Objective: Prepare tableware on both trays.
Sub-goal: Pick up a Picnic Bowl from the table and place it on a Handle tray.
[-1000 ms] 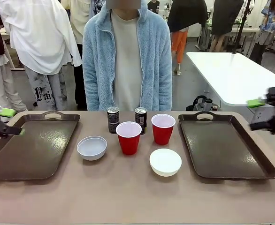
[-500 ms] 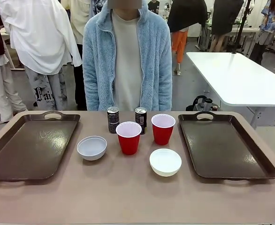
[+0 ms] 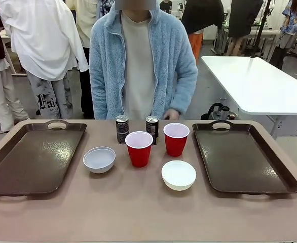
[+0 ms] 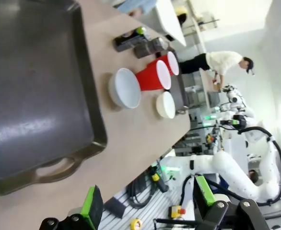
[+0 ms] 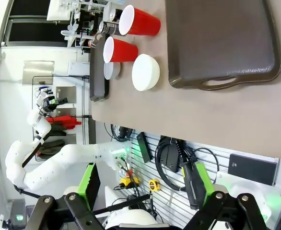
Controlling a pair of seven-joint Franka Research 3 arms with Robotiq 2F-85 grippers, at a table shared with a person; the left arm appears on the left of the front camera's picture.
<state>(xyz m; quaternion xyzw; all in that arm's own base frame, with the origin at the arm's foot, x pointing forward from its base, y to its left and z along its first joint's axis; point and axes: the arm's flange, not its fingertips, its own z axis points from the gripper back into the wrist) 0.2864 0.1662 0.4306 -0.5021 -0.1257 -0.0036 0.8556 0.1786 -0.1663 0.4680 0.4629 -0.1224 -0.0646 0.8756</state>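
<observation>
A tan bench (image 3: pixel 138 212) is set in a busy workroom, with a bare dark tray at the left (image 3: pixel 32 157) and a matching one at the right (image 3: pixel 245 157). All the tableware is gathered between them, so the task is judged not yet begun.

Nearest lies a white bowl (image 3: pixel 179 174), right of centre. A second bowl (image 3: pixel 99 159) is placed a little farther, to the left. Beyond them two red cups (image 3: pixel 139 148) (image 3: pixel 176 138) are stood close together, and two dark cans (image 3: pixel 122 128) (image 3: pixel 152 126) are set just behind, the right can partly hidden between the cups. At the far edge a person's hand (image 3: pixel 172 114) is held near the right cup.

Trouble could be caused by this crowding. A light cup could be tipped, or a can knocked over, if either were clipped by wide jaws brought in for a neighbour. A shallow bowl could be let slip if it were pinched at its rim. The person's hand could be met if the far cup were reached for at once.

The left arm's jaws are seen wide apart, green pads (image 4: pixel 92 211) well separated, nothing held and nothing touched. The right arm's jaws are likewise spread wide, pads (image 5: pixel 90 181) empty. Both are kept off the bench's near edge.
</observation>
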